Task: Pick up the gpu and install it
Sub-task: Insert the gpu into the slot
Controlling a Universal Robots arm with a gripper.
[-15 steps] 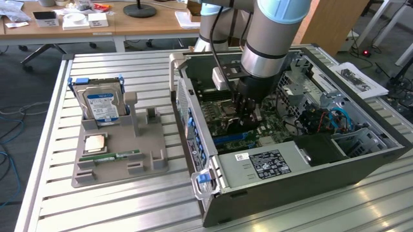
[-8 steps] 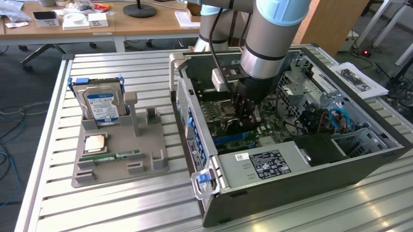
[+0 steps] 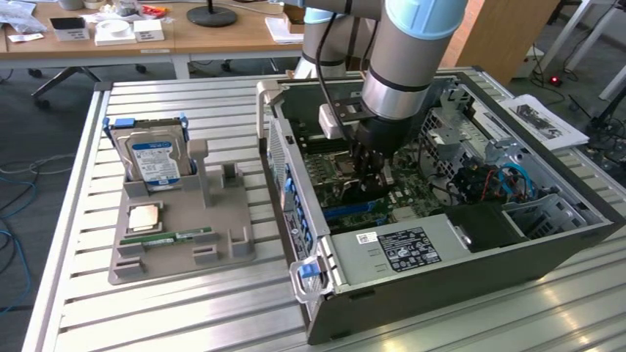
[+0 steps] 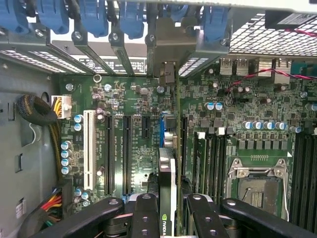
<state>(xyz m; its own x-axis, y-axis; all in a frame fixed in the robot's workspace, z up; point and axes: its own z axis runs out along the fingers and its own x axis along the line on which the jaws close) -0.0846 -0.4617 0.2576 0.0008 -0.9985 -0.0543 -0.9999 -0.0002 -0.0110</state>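
Nearest in the exterior view, the power supply (image 3: pixel 401 249) with its label fills the near end of the open computer case (image 3: pixel 587 213). On the exterior view's left a grey tray (image 3: pixel 225 249) carries the hard drive (image 3: pixel 155 161), standing upright, and the memory stick (image 3: pixel 181 236), lying flat.

Further in, the gripper (image 4: pixel 170 210) reaches down over the motherboard (image 4: pixel 148 99). Its jaws stand narrow, pinched on the gpu (image 4: pixel 167 173). The card stands on edge, square to the board, beside or over the blue slot (image 4: pixel 162 130); I cannot tell whether it is seated. Its long axis runs along that slot. The metal bracket (image 4: pixel 171 49) points at the case's rear wall, on the exterior view's left, among the blue retention clips (image 4: pixel 129 17).

The likely trouble is alignment. If the card sits slightly off the slot line or leans, pressing could jam its edge contacts on the slot lip or flex the board. The bracket could also catch on the rear frame. The grip is near one end, so the card could pivot.

Far off stand wooden desks (image 3: pixel 196 37).
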